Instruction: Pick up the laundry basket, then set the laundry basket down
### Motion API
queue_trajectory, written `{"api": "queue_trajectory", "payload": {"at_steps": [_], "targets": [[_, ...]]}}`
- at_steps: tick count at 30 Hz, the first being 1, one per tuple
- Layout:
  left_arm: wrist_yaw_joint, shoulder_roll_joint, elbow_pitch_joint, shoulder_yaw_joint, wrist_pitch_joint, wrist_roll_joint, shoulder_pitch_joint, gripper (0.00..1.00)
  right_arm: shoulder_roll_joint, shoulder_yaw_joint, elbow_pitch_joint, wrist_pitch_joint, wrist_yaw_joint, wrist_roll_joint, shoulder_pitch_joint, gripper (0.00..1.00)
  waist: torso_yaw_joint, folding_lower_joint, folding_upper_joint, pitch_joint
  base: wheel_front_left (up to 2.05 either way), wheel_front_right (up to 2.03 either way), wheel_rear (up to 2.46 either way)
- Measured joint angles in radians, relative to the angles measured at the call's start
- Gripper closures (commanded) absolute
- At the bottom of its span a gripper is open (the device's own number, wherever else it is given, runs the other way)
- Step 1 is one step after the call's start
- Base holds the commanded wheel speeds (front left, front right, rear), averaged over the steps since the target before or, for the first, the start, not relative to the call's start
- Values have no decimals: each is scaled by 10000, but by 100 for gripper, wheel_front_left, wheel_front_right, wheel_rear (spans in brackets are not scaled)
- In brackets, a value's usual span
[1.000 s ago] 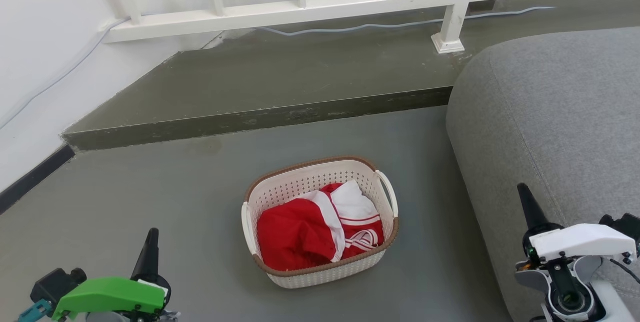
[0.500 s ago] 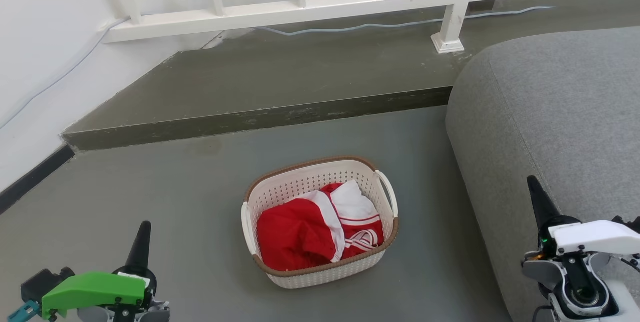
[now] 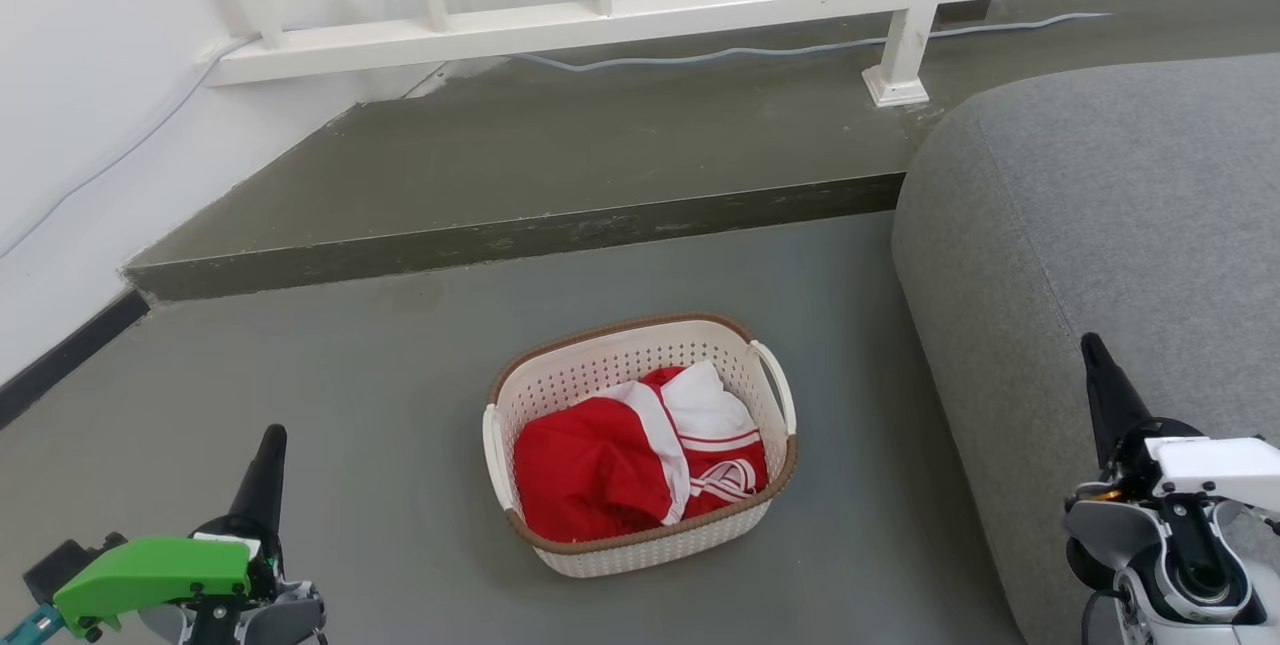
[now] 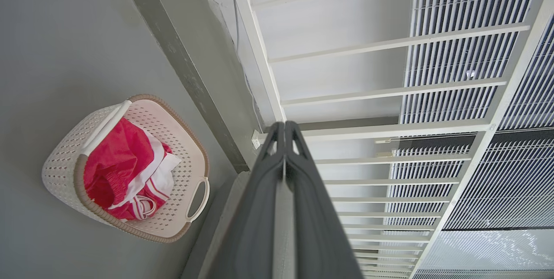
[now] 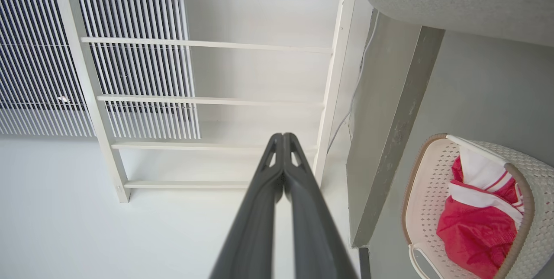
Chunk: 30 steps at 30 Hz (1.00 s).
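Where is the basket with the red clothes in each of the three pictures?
Head view: the laundry basket is low in the middle.
Left wrist view: the laundry basket is at the left, below the middle.
Right wrist view: the laundry basket is in the lower right corner.
Shared landmark: the raised concrete step beyond the basket.

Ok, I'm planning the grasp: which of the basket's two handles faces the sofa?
The right-side handle of the laundry basket, next to the white cloth, faces the sofa; the other handle points away from it.
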<state>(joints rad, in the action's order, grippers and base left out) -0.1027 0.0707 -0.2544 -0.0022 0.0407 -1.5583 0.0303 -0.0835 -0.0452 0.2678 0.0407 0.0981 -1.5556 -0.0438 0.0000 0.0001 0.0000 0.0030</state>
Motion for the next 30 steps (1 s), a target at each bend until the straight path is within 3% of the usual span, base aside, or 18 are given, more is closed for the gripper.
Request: {"api": "queue_trajectory", "payload": {"at_steps": [10, 30], "targets": [[-119, 2, -105, 215, 199, -943, 163, 100, 73, -339, 21, 219, 161, -915, -106, 100, -1, 0, 0, 0, 0, 0, 0], [-128, 2, -188, 228, 201, -1001, 174, 100, 86, -351, 61, 219, 163, -915, -106, 100, 0, 0, 0, -3, 0, 0, 0]]}}
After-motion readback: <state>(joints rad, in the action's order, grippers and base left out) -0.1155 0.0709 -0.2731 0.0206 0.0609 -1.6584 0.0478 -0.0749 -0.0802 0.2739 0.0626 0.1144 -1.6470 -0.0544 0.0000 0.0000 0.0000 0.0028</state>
